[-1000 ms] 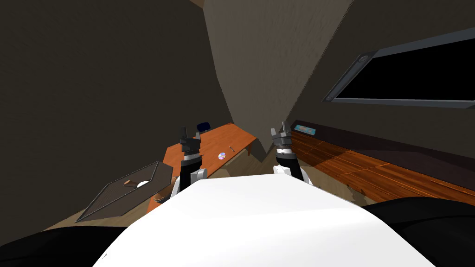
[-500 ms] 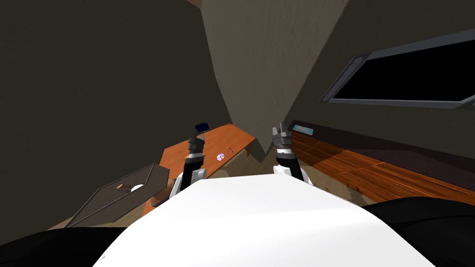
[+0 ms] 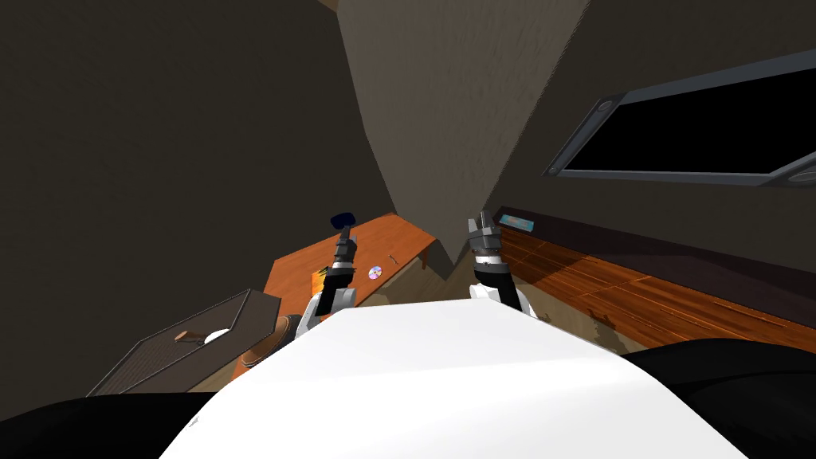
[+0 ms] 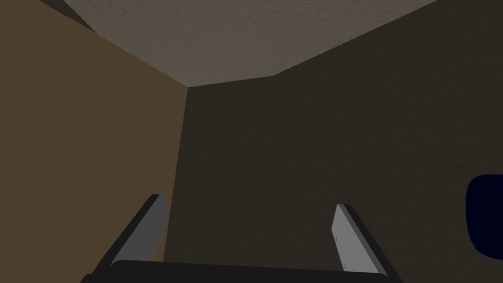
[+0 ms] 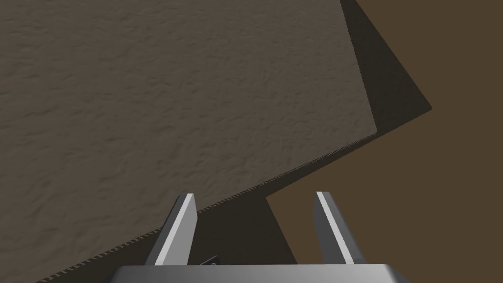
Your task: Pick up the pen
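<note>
1. Table (image 3: pixel 396 230): orange-brown wooden top, standing by the corner of the walls.
2. Pen (image 3: pixel 394 256): small and thin, lying flat on the table near its right end. Nothing touches it.
3. Disc (image 3: pixel 374 272): shiny, flat on the table, just beside the pen and on its left.
4. Dark blue object (image 3: pixel 343 218): rounded, at the table's far edge near the wall. What it is cannot be told.
5. Left gripper (image 4: pixel 249 202): raised over the table, left of the disc and pen and apart from both, with the dark blue object just beyond it. Its fingers (image 4: pixel 147 230) are spread wide with nothing between them.
6. Right gripper (image 5: pixel 253 194): held up off the table's right end, apart from the pen. Its fingers (image 5: pixel 179 227) stand spread and hold nothing.
7. Dark box (image 3: pixel 151 366): low and flat-topped, to the left of the table. A small brown thing and a white thing lie on top.
8. Wooden counter (image 3: pixel 637 287): long, running away from the table's right side, under a window (image 3: pixel 586 135) that shows a black area.
</note>
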Available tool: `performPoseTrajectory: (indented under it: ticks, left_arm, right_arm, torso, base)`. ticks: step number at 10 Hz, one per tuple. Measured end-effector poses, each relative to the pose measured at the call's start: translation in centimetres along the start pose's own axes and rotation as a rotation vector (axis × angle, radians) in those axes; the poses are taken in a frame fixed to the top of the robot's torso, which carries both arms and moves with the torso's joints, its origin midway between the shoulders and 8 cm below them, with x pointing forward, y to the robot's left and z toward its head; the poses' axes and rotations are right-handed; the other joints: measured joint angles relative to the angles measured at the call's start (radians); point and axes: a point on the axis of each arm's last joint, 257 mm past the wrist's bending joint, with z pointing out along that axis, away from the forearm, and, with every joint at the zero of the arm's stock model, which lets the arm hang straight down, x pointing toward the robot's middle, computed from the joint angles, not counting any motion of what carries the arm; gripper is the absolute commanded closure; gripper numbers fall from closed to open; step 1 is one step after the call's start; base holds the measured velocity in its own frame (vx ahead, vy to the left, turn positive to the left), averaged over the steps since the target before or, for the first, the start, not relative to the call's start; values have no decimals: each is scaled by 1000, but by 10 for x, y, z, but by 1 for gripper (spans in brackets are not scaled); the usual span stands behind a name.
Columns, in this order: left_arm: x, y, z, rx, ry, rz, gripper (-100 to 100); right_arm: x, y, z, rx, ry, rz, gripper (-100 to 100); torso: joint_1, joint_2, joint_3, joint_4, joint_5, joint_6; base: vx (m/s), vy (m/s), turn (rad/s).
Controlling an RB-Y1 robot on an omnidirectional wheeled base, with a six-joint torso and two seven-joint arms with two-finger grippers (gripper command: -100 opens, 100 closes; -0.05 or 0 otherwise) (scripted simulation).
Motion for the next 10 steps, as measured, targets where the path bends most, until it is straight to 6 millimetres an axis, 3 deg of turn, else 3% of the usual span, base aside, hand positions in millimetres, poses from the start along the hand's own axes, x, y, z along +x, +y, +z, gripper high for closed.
performPoseTrajectory:
  ticks: [3,5,10]
  left_arm:
    - [6,27,4,-74,19,21,-100]
    - [11,57,3,-158,41,45,-100]
    - [26,109,-2,-298,79,84,-100]
  right_arm:
    - [0,0,0,0,0,0,0]
    - [0,0,0,0,0,0,0]
    - [0,0,0,0,0,0,0]
  torso:
    - [1,1,0,0,0,0]
    - [-1,-1,-1,0,0,0]
    - [1,1,0,0,0,0]
  base:
    - [24,-24,-43]
    - [42,-49,-40]
    - [27,-27,-33]
